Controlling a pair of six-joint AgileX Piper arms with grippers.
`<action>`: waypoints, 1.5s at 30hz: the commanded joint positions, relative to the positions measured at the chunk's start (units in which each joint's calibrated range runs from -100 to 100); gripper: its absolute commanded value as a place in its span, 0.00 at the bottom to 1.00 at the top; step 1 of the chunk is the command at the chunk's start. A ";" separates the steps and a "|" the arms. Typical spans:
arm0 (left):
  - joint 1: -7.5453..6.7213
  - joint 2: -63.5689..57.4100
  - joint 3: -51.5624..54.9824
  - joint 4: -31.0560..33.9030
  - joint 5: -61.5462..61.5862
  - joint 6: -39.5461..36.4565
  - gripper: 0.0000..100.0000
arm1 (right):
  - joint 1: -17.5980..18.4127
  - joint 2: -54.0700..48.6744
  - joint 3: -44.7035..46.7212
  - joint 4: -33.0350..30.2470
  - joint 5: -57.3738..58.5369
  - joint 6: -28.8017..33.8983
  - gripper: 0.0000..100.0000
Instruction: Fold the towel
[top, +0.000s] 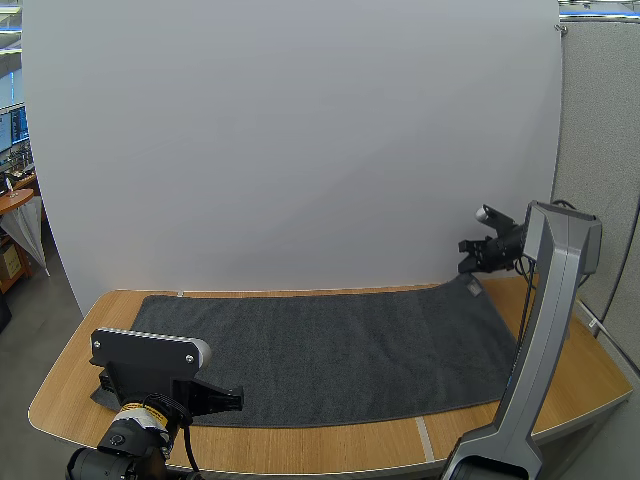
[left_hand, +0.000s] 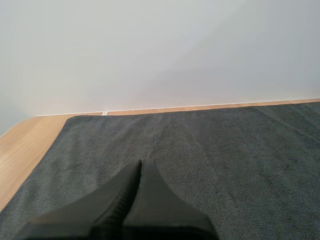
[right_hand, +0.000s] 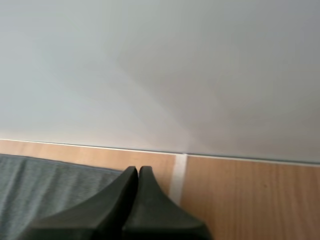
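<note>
Towel (top: 330, 350) is lying spread flat and unfolded across the tabletop (top: 565, 385). It is looking soft, limp and probably light, so a corner or short edge is likely offering the best hold. Left pincer (left_hand: 141, 167) is hanging over the towel's near-left part, fingers pressed together. Right pincer (right_hand: 138, 172) is hanging at the far-right corner, likewise pressed together.

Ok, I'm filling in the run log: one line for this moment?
towel: unfolded, flat on table | left gripper: shut, over towel's left end | right gripper: shut, by towel's far right corner
</note>
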 joint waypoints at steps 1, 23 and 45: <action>-0.03 -0.31 0.00 -0.93 -1.25 -0.16 0.00 | 1.03 -2.76 0.22 0.59 2.94 -0.04 0.00; -0.03 -0.31 0.00 -0.93 -1.25 -0.16 0.00 | 11.50 -15.65 3.59 -2.98 2.94 5.34 0.00; -0.03 -0.31 0.00 -0.93 -1.25 -0.16 0.00 | 24.95 -20.89 8.66 -2.99 2.94 2.98 0.00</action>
